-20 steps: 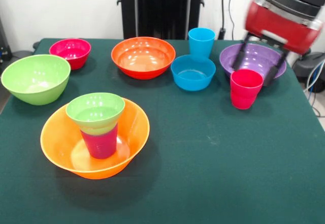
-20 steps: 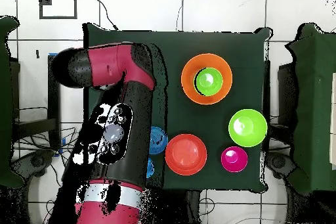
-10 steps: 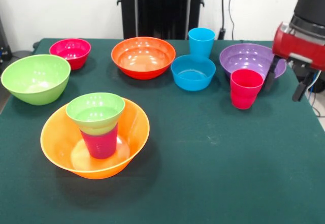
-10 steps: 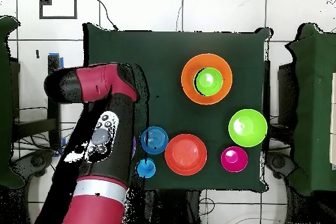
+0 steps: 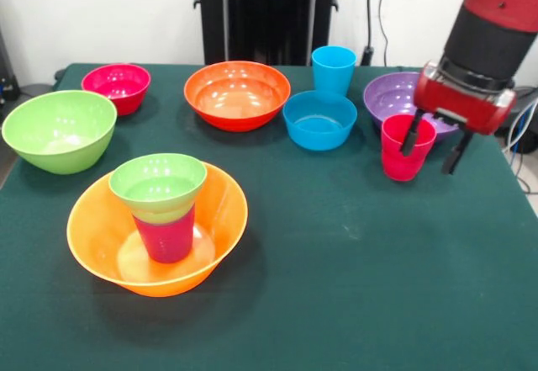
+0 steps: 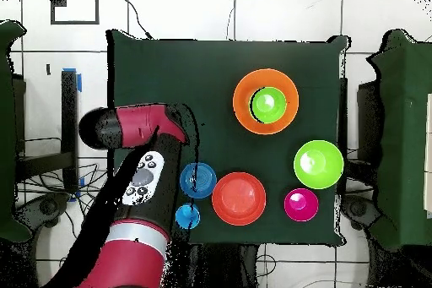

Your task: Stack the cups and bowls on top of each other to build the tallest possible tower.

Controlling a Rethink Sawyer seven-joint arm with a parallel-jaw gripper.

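My gripper point(image 5: 429, 157) hangs open at the red-pink cup point(image 5: 402, 162), which stands upright on the green cloth in front of the purple bowl point(image 5: 397, 93). One finger point(image 5: 411, 135) crosses the cup's front and the other is off its right side; nothing is held. The tower stands at the front left: a large orange bowl point(image 5: 220, 213) holds a purple-magenta cup point(image 5: 166, 236), with a small lime green bowl point(image 5: 158, 184) resting on it. In the overhead view the arm point(image 6: 139, 183) hides the gripper and the red-pink cup.
Along the back stand a small pink-red bowl point(image 5: 116, 85), a red-orange bowl point(image 5: 237, 93), a blue bowl point(image 5: 319, 120) and a sky blue cup point(image 5: 333, 68). A large lime green bowl point(image 5: 59, 129) is at the left. The table's right edge is close beside the gripper.
The gripper swung out towards the table's right edge, then came back left and lower to the red-pink cup. No cup or bowl has moved.
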